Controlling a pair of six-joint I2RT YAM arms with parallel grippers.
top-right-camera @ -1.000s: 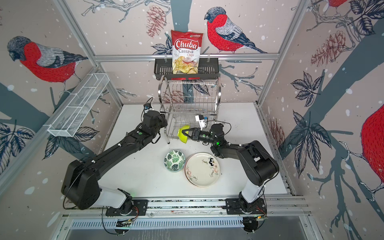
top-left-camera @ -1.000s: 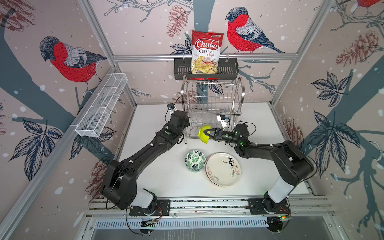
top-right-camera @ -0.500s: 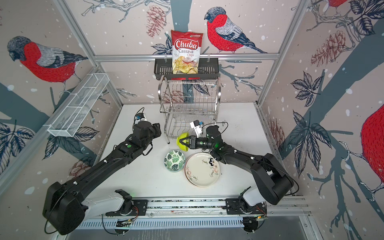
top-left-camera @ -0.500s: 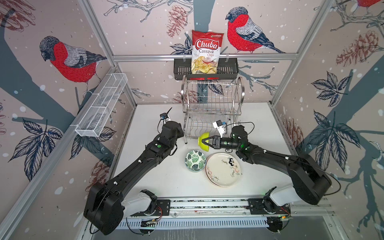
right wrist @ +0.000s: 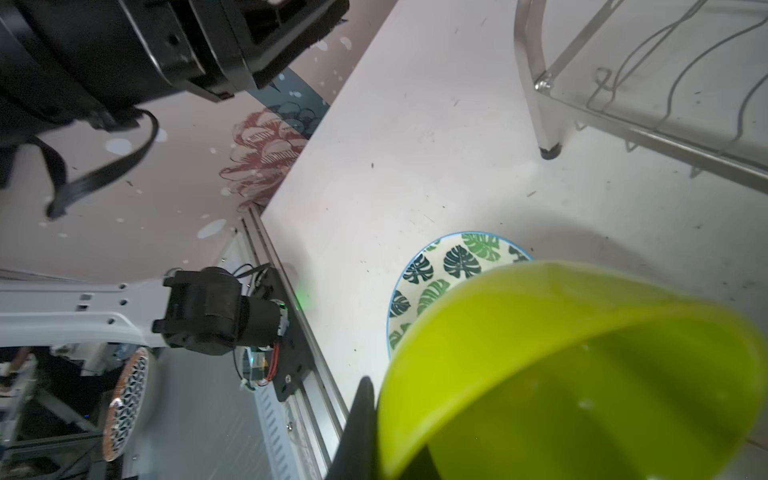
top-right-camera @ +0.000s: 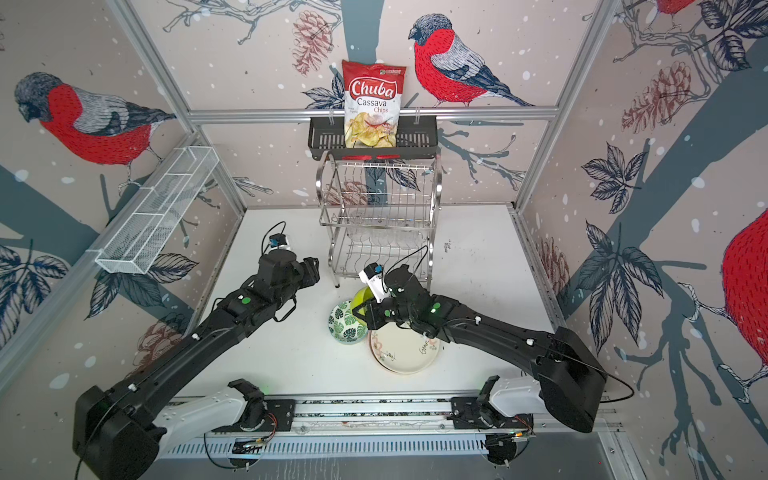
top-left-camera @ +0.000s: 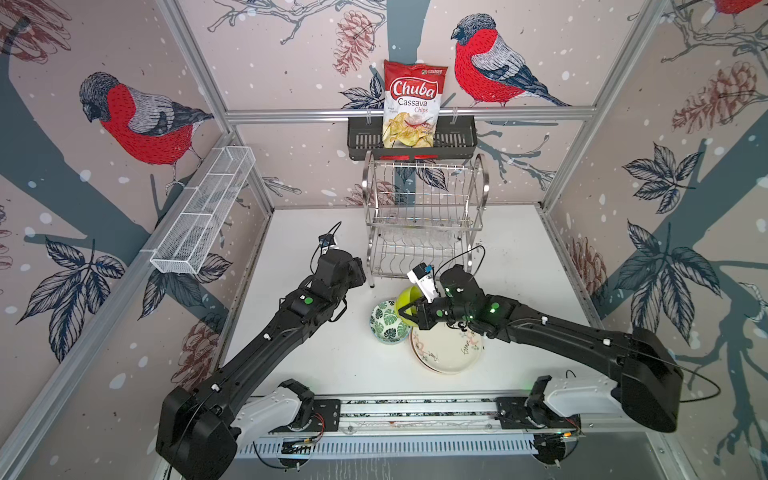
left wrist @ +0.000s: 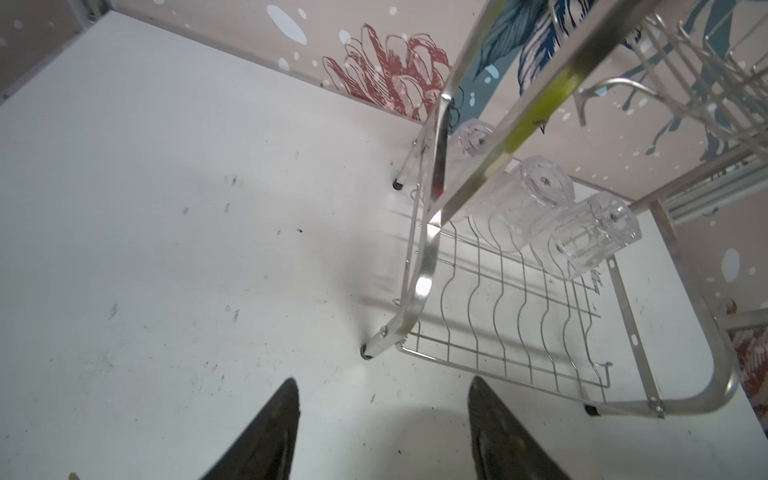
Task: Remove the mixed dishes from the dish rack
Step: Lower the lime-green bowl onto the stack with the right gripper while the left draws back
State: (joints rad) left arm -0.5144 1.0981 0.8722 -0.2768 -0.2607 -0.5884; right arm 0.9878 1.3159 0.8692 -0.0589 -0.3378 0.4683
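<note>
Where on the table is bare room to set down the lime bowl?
Bare table on either side of the rack, up to the side walls. Crowded in front of the rack: leaf bowl, plate and right gripper with lime bowl.

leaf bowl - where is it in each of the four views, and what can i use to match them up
Top view: leaf bowl on the table, in front of the rack, left of the plate.
Top view: same spot.
Left wrist: not in it.
Right wrist: on the table, partly behind the lime bowl.
Shared landmark: the rack, in all four views.
</note>
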